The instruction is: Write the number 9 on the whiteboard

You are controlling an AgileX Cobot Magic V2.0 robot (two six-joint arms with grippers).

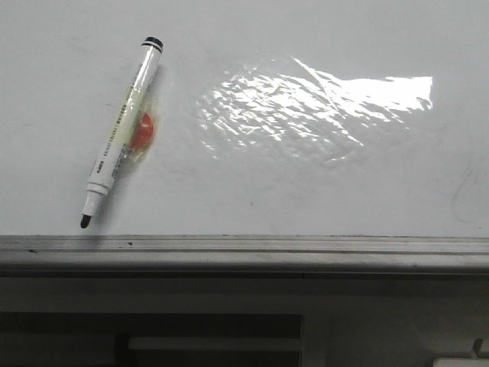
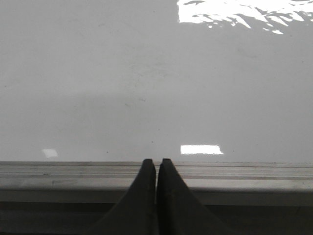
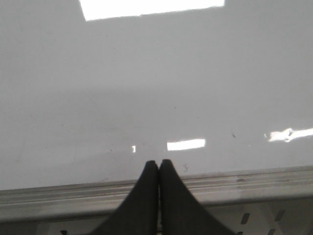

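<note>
The left end effector [image 2: 156, 169], fingers pressed together, overlaps the whiteboard [image 2: 146, 83] rail.

Two black fingers [image 2: 146, 196] were seen on the left gripper [image 2: 156, 164]. They were smooth and curved to thin tips. The right gripper [image 3: 157, 164] was shaped the same.

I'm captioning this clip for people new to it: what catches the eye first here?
An uncapped marker lies slanted at the front view's left on the whiteboard, tip toward the grey edge rail, with an orange-red blob beside its barrel. To its right, a bright glare patch dominates. No 9 is visible; both the left gripper and right gripper are shut.
</note>
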